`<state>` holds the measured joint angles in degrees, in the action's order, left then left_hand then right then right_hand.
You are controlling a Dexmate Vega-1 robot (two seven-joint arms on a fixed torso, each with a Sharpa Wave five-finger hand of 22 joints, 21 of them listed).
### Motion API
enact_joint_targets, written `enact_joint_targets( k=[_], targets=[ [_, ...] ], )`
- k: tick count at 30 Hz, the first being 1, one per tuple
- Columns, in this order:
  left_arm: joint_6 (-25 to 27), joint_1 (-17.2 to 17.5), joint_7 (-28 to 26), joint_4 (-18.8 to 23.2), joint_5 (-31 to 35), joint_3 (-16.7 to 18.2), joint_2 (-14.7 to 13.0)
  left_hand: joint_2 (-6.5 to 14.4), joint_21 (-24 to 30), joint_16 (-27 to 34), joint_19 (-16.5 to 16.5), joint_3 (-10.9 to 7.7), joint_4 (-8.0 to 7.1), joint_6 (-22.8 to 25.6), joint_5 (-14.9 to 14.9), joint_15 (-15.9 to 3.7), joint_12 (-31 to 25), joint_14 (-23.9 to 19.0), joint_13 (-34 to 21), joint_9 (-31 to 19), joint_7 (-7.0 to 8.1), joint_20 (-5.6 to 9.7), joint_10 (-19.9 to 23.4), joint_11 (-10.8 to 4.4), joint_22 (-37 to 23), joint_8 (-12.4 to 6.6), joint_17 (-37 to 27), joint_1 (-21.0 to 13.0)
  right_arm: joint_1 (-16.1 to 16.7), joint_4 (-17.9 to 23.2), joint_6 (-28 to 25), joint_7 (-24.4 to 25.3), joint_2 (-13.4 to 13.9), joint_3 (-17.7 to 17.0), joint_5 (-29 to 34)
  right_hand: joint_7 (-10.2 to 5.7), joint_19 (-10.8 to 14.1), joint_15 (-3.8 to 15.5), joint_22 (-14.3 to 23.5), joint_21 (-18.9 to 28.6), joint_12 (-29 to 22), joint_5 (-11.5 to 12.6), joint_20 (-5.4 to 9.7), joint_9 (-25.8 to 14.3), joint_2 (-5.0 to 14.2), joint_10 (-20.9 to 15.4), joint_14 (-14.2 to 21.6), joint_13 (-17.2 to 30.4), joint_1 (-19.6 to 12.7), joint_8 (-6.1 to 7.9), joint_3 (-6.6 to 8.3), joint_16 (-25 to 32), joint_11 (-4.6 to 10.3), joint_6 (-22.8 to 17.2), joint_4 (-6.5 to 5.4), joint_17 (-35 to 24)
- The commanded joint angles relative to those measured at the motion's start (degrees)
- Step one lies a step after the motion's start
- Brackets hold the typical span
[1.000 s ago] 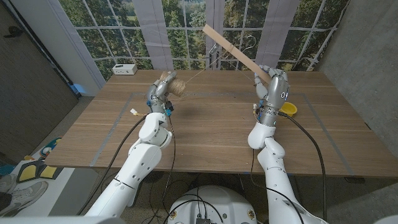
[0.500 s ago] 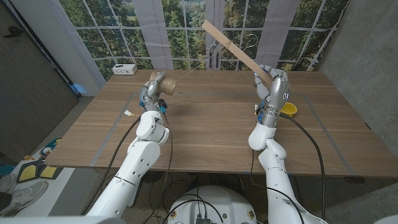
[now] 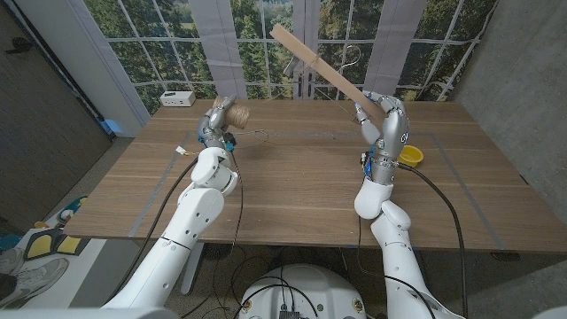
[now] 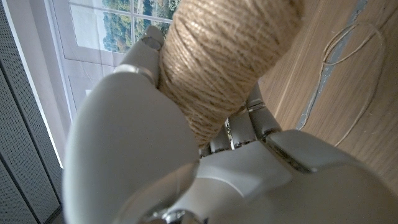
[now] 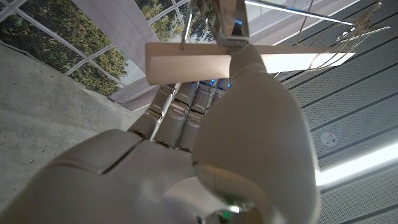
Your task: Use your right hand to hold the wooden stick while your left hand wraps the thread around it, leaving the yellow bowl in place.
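Observation:
My right hand point(image 3: 383, 122) is raised over the table's right side and grips the wooden stick point(image 3: 319, 68) by its lower end. The stick slants up and left toward the window. From the right wrist view, the stick point(image 5: 186, 62) crosses above the curled fingers of the right hand point(image 5: 217, 149). My left hand point(image 3: 217, 124) holds a spool of brown twine point(image 3: 236, 113) above the far left of the table. The same spool point(image 4: 224, 56) appears close up in the left hand point(image 4: 137, 143). Slack thread point(image 3: 257, 136) lies looped on the wood. The yellow bowl point(image 3: 410, 157) sits right of my right arm.
A white box point(image 3: 178, 98) stands at the table's far left corner. A small white connector hangs on wires from my left wrist. Windows rise behind the far edge of the wooden table point(image 3: 301, 195).
The stick's upper end has swung up and to the left. My left hand has carried the spool back and left, and the thread that stretched toward the stick now lies slack on the table.

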<state>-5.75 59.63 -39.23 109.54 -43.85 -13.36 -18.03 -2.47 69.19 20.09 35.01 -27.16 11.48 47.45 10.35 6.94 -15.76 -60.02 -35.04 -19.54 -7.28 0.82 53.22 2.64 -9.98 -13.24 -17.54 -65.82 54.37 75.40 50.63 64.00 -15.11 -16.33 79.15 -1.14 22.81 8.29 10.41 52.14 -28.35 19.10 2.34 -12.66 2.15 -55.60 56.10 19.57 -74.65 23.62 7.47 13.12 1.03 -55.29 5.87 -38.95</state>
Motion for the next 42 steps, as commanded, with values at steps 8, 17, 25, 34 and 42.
enact_joint_targets(
  k=[8,17,25,34,42],
  targets=[
    [13.72,-5.64,-5.44,5.26,-0.88,0.23,-5.23,10.19,10.65,-0.25,2.48,-7.69,-2.04,5.69,-0.10,-20.32,0.06,-17.35,0.19,-0.23,0.15,9.60,4.31,-3.61,-0.38,0.13,0.16,-7.23,2.64,1.61,-1.21,-0.01,4.15,4.77,2.97,-3.41,-0.18,5.43,-0.02,0.39,-3.41,0.54,5.95,-7.67,6.98,-6.06,0.36,8.00,-6.64,0.34,0.38,0.00,3.27,-3.50,-0.65,-0.19],
    [16.67,-6.93,-8.25,8.63,1.11,0.03,-6.34,10.15,10.69,-0.26,2.57,-7.76,-1.96,5.72,-0.13,-20.32,0.10,-17.46,0.08,-0.22,0.15,9.63,4.26,-3.67,-0.35,0.22,0.30,-7.34,3.11,1.19,-5.18,-0.01,5.58,6.47,4.23,-3.42,-0.17,5.45,-0.03,0.54,-3.37,0.53,5.87,-7.57,6.94,-6.15,0.42,8.06,-6.65,0.30,0.32,0.00,2.98,-3.67,-0.63,-0.22],
    [19.49,-7.57,-10.26,11.85,2.54,0.80,-7.16,10.09,10.71,-0.28,2.62,-7.79,-1.95,5.80,-0.15,-20.32,0.10,-17.49,0.02,-0.23,0.18,9.61,4.38,-3.67,-0.34,0.26,0.41,-7.37,3.70,0.91,-6.70,-0.01,6.06,6.82,5.08,-3.40,-0.25,5.45,-0.04,0.68,-3.24,0.54,5.99,-7.56,6.90,-6.12,0.40,8.09,-6.72,0.26,0.27,-0.01,3.11,-3.70,-0.57,-0.31],
    [22.69,-10.46,-10.42,13.09,1.72,1.18,-7.38,10.07,10.72,-0.19,2.65,-7.86,-1.94,5.82,-0.16,-20.32,0.18,-17.63,0.00,-0.24,0.15,9.62,4.39,-3.54,-0.32,0.33,0.42,-7.43,5.87,3.26,-6.04,-0.01,6.31,8.04,6.42,-3.49,-0.33,5.41,-0.04,0.83,-3.09,0.53,6.09,-7.71,6.94,-6.06,0.32,8.11,-6.70,0.29,0.18,-0.09,3.34,-3.71,-0.59,-0.31],
    [25.85,-14.30,-9.42,13.57,2.14,-0.20,-8.10,10.03,10.76,-0.17,2.71,-7.88,-1.96,5.78,-0.18,-20.32,0.25,-17.68,-0.02,-0.28,-0.08,9.62,4.41,-3.56,-0.32,0.40,0.47,-7.43,7.17,4.61,-5.02,-0.01,7.39,9.61,6.69,-3.47,-0.30,5.45,-0.05,0.98,-3.08,0.53,6.12,-7.66,6.93,-6.20,0.38,8.19,-6.73,0.24,0.11,-0.06,3.43,-3.75,-0.57,-0.37]
  ],
)
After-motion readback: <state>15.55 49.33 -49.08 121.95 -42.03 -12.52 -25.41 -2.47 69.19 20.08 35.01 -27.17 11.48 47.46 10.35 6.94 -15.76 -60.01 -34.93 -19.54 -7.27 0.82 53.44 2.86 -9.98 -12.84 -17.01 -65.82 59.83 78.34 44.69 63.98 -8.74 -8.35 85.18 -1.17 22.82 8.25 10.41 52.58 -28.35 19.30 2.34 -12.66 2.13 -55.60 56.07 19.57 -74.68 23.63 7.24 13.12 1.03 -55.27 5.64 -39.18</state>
